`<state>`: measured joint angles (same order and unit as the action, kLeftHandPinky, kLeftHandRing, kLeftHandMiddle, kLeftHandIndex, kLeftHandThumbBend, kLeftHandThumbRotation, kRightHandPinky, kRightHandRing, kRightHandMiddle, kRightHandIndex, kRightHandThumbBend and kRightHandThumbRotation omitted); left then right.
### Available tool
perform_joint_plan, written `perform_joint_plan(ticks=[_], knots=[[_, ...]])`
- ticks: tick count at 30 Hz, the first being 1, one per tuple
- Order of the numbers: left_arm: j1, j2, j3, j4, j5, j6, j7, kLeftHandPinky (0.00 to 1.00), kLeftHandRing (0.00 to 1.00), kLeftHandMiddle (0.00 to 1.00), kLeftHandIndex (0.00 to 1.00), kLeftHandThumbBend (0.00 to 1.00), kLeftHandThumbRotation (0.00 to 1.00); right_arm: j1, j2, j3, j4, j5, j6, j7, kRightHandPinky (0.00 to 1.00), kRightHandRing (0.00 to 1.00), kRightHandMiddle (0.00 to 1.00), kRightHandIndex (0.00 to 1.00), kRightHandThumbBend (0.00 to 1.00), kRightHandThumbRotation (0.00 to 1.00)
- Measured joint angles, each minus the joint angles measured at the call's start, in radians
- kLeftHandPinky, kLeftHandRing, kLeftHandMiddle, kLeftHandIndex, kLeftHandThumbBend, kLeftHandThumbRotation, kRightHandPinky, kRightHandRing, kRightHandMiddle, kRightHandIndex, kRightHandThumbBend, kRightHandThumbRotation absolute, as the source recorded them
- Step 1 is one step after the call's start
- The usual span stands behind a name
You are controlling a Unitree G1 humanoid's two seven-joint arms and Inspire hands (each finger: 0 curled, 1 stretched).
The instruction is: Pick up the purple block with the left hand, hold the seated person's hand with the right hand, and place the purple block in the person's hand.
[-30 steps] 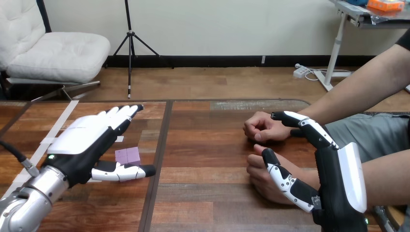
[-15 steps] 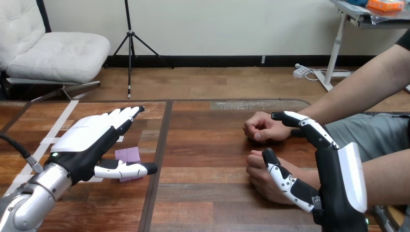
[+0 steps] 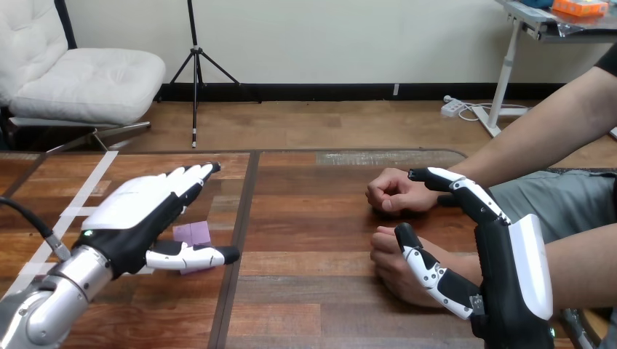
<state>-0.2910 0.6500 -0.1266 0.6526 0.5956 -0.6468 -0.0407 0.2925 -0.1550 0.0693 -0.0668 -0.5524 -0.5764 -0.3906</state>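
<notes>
And here's the left hand [image 3: 134,218], spread wide open right over the purple block [image 3: 193,231]. The fingers [image 3: 190,177] run straight out past the block's far side, and the thumb [image 3: 190,256] is stretched across its near edge, covering the bottom of it. Nothing is curled round the block. It sits flat on the wooden table [image 3: 313,218], though whether the thumb actually touches it is hard to call from here. Now look well to the right of the block, across the table's dark seam, where the person's two hands are waiting. The far one [image 3: 389,193] is a loose fist resting on the wood. The near one [image 3: 389,269] lies closer to the robot than the block does. The right hand [image 3: 509,291] stands on edge beside them, open, with the white shell on its back facing right. Its thumb [image 3: 422,262] lies over the near hand. Its upper fingers [image 3: 466,190] reach out at the wrist of the fist, only slightly bent. The near hand sits beneath the thumb, but I can't see anything closed round it.
</notes>
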Motion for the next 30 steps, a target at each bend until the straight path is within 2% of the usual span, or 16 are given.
perform_joint_plan(ticks=[15, 30], knots=[[-0.015, -0.002, -0.043, 0.094, 0.001, -0.020, 0.060, 1.00, 1.00, 1.00, 1.00, 0.82, 0.76, 0.000, -0.002, 0.000, 0.000, 0.001, 0.000, 0.000, 0.69, 0.76, 0.77, 0.72, 0.38, 0.11], [-0.047, -0.006, -0.081, 0.171, 0.005, -0.028, 0.092, 1.00, 1.00, 1.00, 1.00, 0.83, 0.78, 0.000, -0.002, 0.000, 0.000, -0.001, 0.000, 0.000, 0.69, 0.76, 0.77, 0.72, 0.38, 0.12]])
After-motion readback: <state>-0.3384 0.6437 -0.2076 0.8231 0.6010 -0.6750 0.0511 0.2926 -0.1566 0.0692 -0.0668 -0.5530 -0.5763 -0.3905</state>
